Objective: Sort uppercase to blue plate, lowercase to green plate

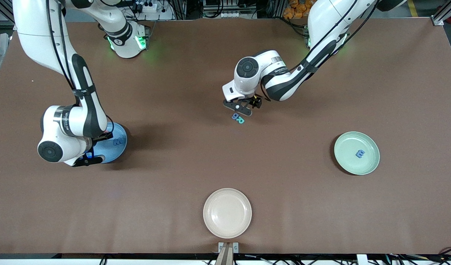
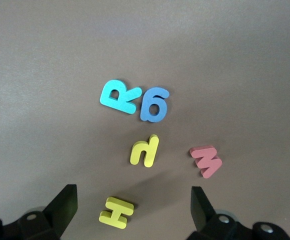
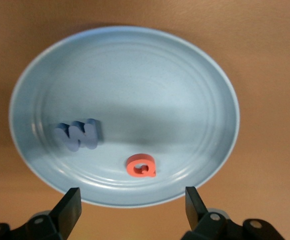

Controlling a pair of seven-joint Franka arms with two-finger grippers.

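Blue plate [image 3: 205, 75] near my right arm's table edge holds blue W [image 3: 80, 134] and red Q [image 3: 141, 165]; right gripper [image 3: 132, 207] above, fingers apart, empty.
Left gripper [image 2: 132, 210], also spread empty, hangs over mid-table letters: teal R [image 2: 119, 96], blue lowercase [image 2: 155, 104], yellow lowercase [image 2: 145, 150], red lowercase [image 2: 206, 160], yellow H [image 2: 116, 212]. Green plate [image 1: 369, 163] carries one blue letter [image 1: 360, 154].

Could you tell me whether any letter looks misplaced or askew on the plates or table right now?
Nothing stands out. The blue W and red Q lie flat in the blue plate, matching the sort, and the five letters not yet sorted lie flat on the table.

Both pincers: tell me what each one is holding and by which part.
Nothing is held. The left pincer hangs open over the loose letters; the right pincer hangs open over the blue plate.
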